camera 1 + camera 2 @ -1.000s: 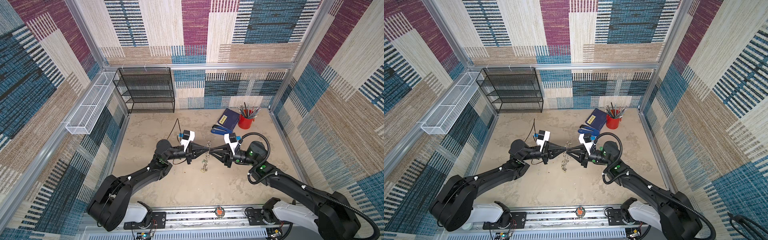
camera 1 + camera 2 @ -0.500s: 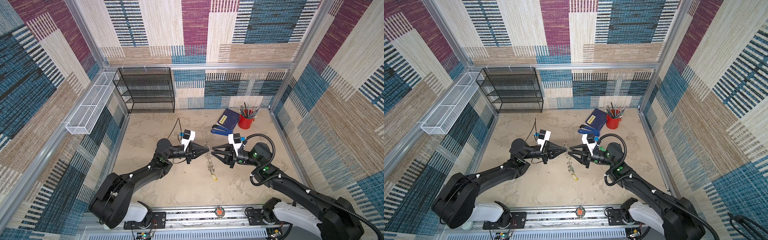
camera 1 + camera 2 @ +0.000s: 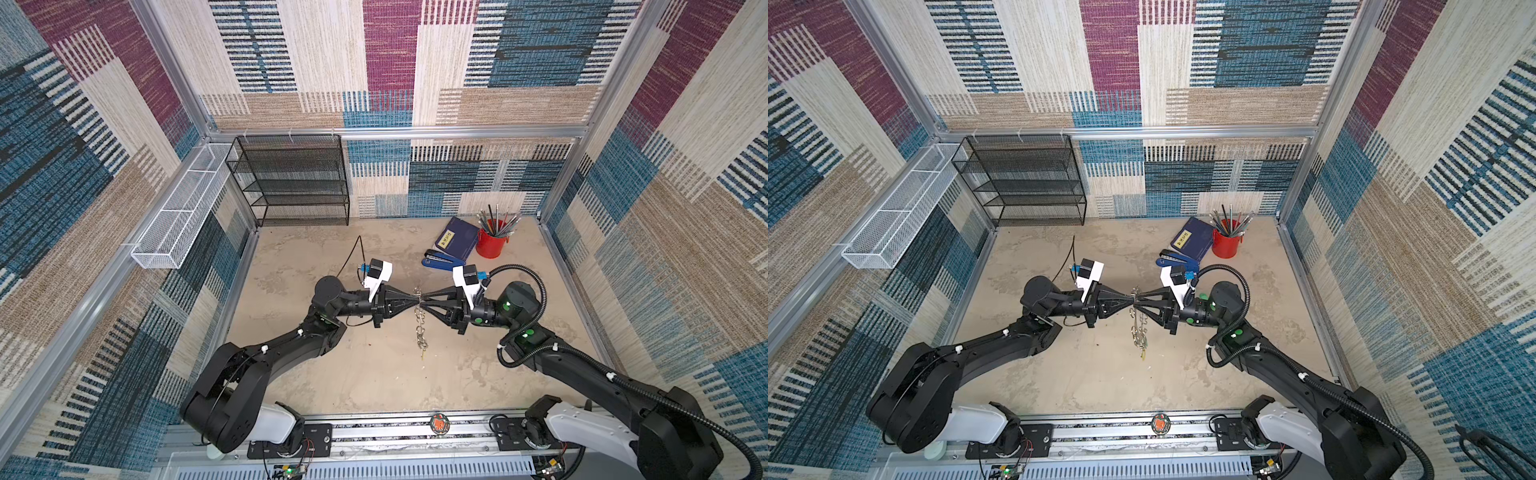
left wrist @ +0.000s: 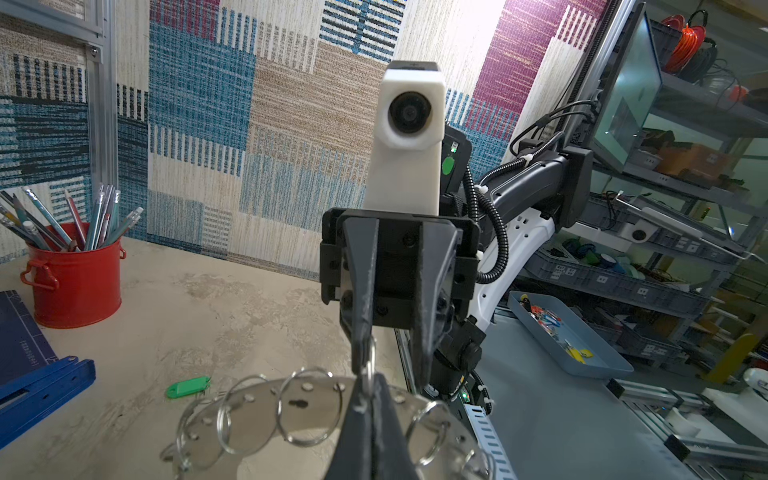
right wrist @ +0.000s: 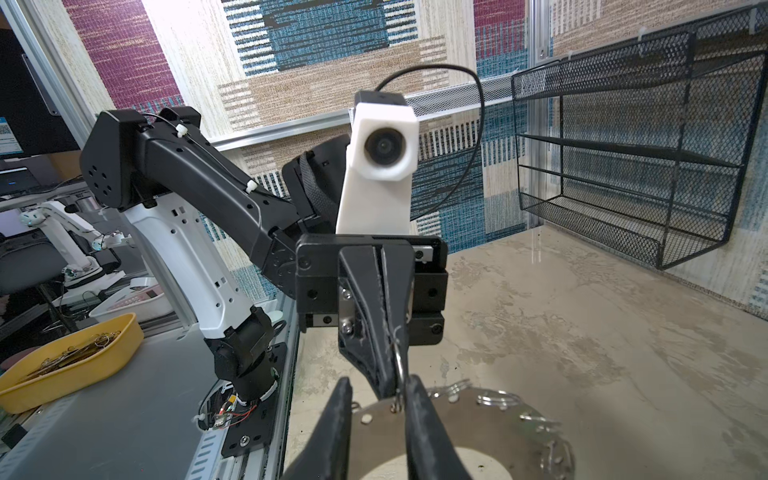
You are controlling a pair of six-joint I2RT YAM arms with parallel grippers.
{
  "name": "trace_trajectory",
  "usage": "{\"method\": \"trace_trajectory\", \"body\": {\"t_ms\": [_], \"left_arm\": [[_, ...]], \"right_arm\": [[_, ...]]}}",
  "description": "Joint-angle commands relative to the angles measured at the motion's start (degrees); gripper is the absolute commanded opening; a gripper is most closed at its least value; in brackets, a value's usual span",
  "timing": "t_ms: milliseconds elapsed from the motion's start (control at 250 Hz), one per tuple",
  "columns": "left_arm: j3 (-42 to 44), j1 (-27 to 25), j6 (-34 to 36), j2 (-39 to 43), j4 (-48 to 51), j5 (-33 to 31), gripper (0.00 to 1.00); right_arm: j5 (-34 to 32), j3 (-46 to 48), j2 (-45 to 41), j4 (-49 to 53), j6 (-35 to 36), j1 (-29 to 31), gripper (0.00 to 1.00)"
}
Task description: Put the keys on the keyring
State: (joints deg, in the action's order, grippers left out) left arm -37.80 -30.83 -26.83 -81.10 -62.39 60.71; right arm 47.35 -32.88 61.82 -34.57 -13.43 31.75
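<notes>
The keyring (image 3: pixel 420 328) hangs edge-on above the table's middle in both top views, as a grey disc (image 4: pixel 266 409) with several split rings. My left gripper (image 4: pixel 370 399) is shut on a split ring at the disc's rim (image 5: pixel 478 424). Tip to tip with it, my right gripper (image 5: pixel 379 384) is open, its fingers either side of the left gripper's (image 3: pixel 414 302) tip, one finger (image 5: pixel 415 399) touching that split ring. A key's green tag (image 4: pixel 188 386) lies on the table. A small yellow piece (image 3: pixel 422 355) dangles at the keyring's (image 3: pixel 1140 328) low end.
At the back right stand a red pencil pot (image 3: pixel 490 245), a dark blue notebook (image 3: pixel 455 239) and a blue stapler (image 3: pixel 442 262). A black mesh shelf (image 3: pixel 299 183) stands against the back wall. On the left wall hangs a white wire basket (image 3: pixel 183 208).
Half a second ago my right gripper had drawn back to the right, open; it has come back in to the left gripper's tip. The left gripper kept hold of the hanging keyring.
</notes>
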Motion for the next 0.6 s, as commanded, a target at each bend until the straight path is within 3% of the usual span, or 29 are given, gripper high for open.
{"method": "trace_trajectory", "body": {"t_ms": [0,180,412,596], "left_arm": [[-0.8,0.1,-0.8,-0.2,-3.3,1.5,0.0],[-0.9,0.1,-1.0,-0.5,-3.5,1.9,0.0],[-1.2,0.1,-1.2,-0.9,-3.4,2.2,0.0],[-1.5,0.1,-1.0,-1.0,-2.8,2.4,0.0]], "right_arm": [[0.2,-0.3,0.3,-1.6,-0.3,0.1,0.23],[1.5,-0.7,1.5,-1.8,-0.3,0.0,0.16],[2.3,-0.6,1.7,-1.9,-0.5,0.1,0.0],[3.2,-0.6,1.6,-1.8,-0.7,0.1,0.0]]}}
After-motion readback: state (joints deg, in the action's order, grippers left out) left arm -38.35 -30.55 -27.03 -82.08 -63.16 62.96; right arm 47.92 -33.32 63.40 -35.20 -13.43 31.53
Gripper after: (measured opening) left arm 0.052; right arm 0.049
